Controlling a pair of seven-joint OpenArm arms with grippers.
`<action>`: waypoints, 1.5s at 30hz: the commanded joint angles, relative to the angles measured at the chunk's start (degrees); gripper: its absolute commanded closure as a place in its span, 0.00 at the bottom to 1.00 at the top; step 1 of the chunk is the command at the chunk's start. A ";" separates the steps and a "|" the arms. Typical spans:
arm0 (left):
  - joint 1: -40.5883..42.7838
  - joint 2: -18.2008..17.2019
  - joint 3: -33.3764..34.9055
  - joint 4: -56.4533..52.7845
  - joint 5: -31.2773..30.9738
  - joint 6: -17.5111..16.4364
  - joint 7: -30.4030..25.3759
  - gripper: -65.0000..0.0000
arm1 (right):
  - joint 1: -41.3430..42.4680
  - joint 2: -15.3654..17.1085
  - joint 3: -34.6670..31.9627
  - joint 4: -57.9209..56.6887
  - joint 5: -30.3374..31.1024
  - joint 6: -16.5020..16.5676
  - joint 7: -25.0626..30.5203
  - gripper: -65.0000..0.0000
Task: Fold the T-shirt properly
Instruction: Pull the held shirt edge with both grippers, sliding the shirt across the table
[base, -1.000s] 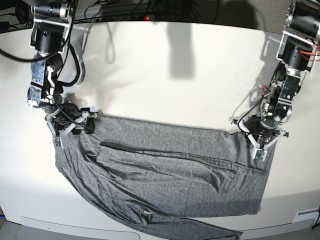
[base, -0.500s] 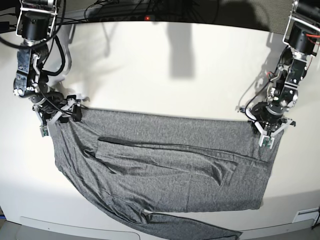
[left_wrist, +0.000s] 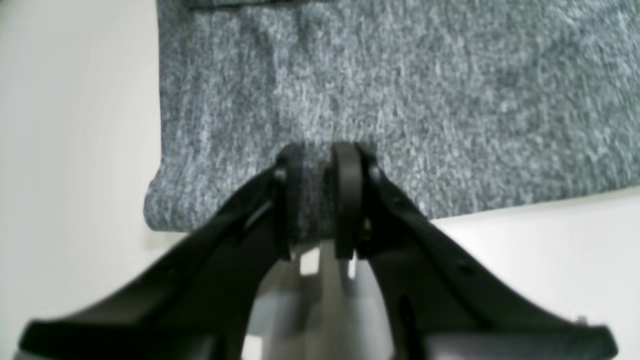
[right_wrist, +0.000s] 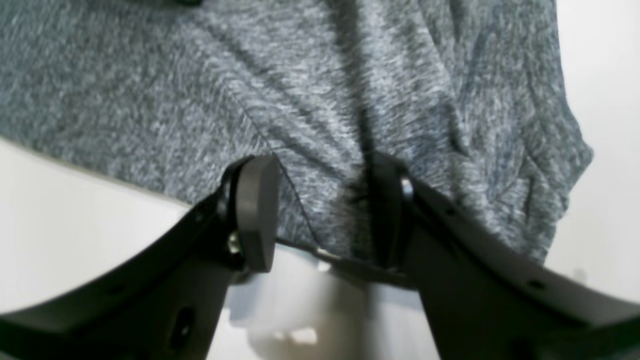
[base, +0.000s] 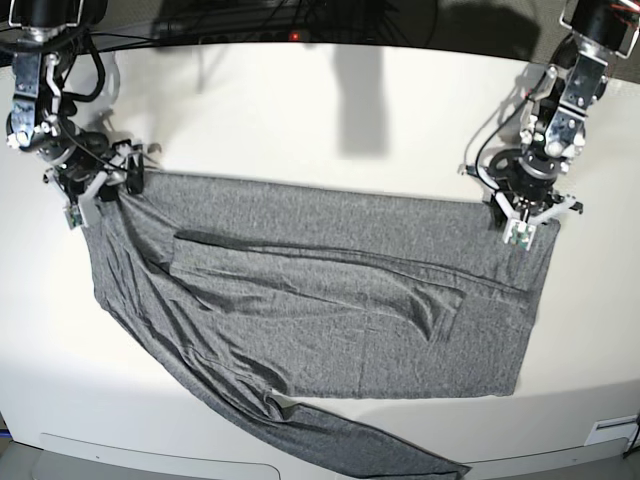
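The heather-grey T-shirt (base: 330, 310) lies spread across the white table (base: 320, 110), wrinkled, with a long fold across its middle. One sleeve (base: 380, 450) trails to the front edge. My left gripper (base: 522, 225) is shut on the shirt's far edge at the right corner. In the left wrist view its fingers (left_wrist: 347, 175) pinch the fabric (left_wrist: 400, 75) close together. My right gripper (base: 92, 195) holds the far left corner. In the right wrist view a thick bunch of fabric (right_wrist: 320, 190) sits between the fingers (right_wrist: 255, 210). No white tag shows.
Cables and dark equipment (base: 250, 15) line the back of the table. The table's front edge (base: 150, 445) runs just below the shirt's sleeve. Both arms reach down from the back corners.
Both grippers have moved toward the back of the table, dragging the shirt's far edge with them. The shirt has slid away from the front edge and is stretched wider.
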 joint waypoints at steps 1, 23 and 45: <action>5.27 0.09 1.40 -2.38 -2.36 -4.42 17.64 0.81 | -1.49 0.70 0.39 0.68 -1.53 -0.24 -4.15 0.54; 20.79 0.11 1.40 17.05 6.67 0.28 24.74 0.81 | -13.57 0.57 1.88 8.17 1.46 -0.28 -3.52 0.54; 39.80 0.46 -11.21 26.18 -0.24 -3.06 21.46 0.81 | -22.45 0.55 12.11 15.54 4.52 0.59 -3.10 0.54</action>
